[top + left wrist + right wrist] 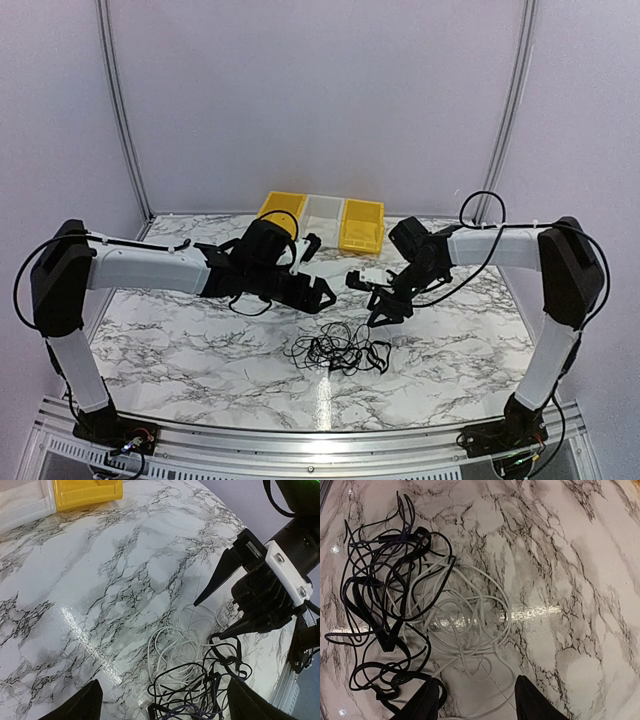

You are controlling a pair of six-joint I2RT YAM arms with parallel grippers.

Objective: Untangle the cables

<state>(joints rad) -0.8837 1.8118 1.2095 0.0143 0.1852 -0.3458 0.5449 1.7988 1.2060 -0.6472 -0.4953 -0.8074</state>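
The cables [340, 350] lie in a loose tangle on the marble table, just in front of both grippers. Black cords [380, 605] make up one side of the heap and a coiled white cord [465, 615] the other, and the two overlap. My right gripper [477, 702] hangs open just above the white loops, with one white strand running across the table between its fingers. My left gripper [167, 711] is open wide over the black cords [210, 680] and holds nothing. In the left wrist view the right gripper [202, 621] points down at the white cord [175, 645].
Two yellow bins [282, 212] [362, 225] and a white bin [323, 212] between them stand at the back of the table. The metal rail [300, 440] runs along the near edge. The right arm's thick black cable [480, 215] loops above its wrist.
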